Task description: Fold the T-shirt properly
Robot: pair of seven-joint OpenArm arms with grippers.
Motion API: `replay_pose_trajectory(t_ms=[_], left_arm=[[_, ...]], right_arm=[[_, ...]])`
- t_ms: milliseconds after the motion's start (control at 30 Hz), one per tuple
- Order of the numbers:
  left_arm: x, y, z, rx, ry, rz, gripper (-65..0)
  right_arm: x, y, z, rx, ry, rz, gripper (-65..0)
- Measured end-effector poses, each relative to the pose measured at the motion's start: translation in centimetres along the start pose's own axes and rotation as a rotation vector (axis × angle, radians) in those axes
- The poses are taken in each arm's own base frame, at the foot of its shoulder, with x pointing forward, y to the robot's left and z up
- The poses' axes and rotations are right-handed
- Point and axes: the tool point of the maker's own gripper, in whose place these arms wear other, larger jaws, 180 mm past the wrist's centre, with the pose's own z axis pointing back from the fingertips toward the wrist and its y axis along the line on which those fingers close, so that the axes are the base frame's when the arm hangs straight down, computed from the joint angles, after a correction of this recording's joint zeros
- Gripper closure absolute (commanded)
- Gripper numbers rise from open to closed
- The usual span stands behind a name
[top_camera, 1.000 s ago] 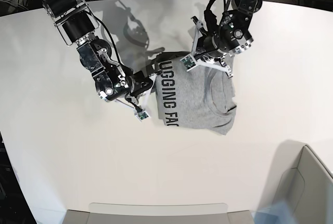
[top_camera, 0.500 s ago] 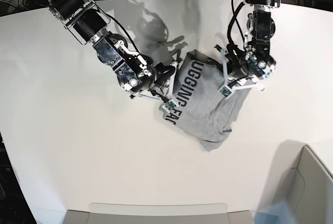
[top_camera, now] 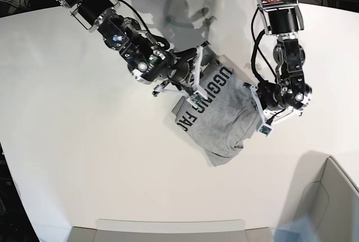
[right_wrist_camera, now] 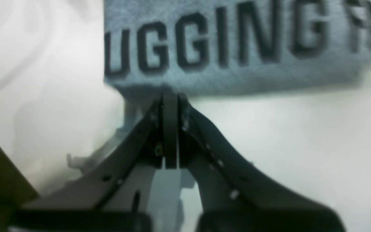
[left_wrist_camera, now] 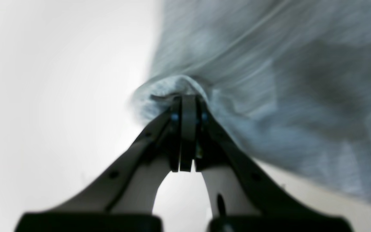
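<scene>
While both jaws stayed clamped on shirt point(top_camera: 221, 121) edges, shirt lay bunched mid-tabletop point(top_camera: 84, 158), lettering up. Left gripper point(left_wrist_camera: 187, 96) pinched plain edge; right gripper point(right_wrist_camera: 170, 95) pinched lettered edge. Risk: uneven pull could skew fold or slip thin hem.

Matt heathered cloth T-shirt point(top_camera: 224, 124)

1. Both arms point(top_camera: 112, 26) are black and grey metal, built of round, drum-like joint housings with silver screws and small green lights
2. Black cables loop along the links of the arm at the upper right of the base view point(top_camera: 283, 45)
3. Each wrist carries white angled brackets
4. In the wrist views the fingers point(left_wrist_camera: 188, 129) are black, slim and tapering, dotted with small screw holes, on pale mounts
</scene>
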Motion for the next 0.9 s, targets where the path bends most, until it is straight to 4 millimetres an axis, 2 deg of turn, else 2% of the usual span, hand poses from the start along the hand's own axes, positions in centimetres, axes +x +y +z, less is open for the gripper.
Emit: replay_pose_trajectory(t_ms=[100,233,433,567,633,733,833,900], left_arm=[[1.3,-0.2,0.1,-0.007,-0.026,0.002,0.0],[3.1,0.5,0.7,0.008,-0.06,-0.001,0.0],[5.6,1.4,1.6,0.027,-0.103,-0.004,0.0],[7.1,0.2,2.3,0.019,-0.143,0.001,0.0],[7.9,-1.6,3.1,0.012,-0.161,-0.039,0.0],[9.2,-6.7,4.2,-0.039,-0.209,-0.152,0.0],[8.6,-13.0,4.4,-0.127,-0.211,-0.3,0.0],[7.6,-16.2,4.1,-0.188,-0.195,-0.374,0.0]], right_arm=[[0.1,-1.9,2.5,-0.046,-0.07,-0.095,0.0],[1.7,-4.1,6.3,-0.099,-0.217,-0.202,0.0],[-2.2,-9.5,8.8,-0.249,-0.185,-0.304,0.0],[-3.8,-10.7,9.5,-0.276,-0.186,-0.374,0.0],[-4.9,-11.9,10.1,-0.314,-0.178,-0.408,0.0],[-6.2,-13.4,11.1,-0.369,-0.159,-0.413,0.0],[-6.8,-13.3,11.1,-0.362,-0.146,-0.415,0.0],[-6.8,-13.2,11.0,-0.36,-0.143,-0.416,0.0]])
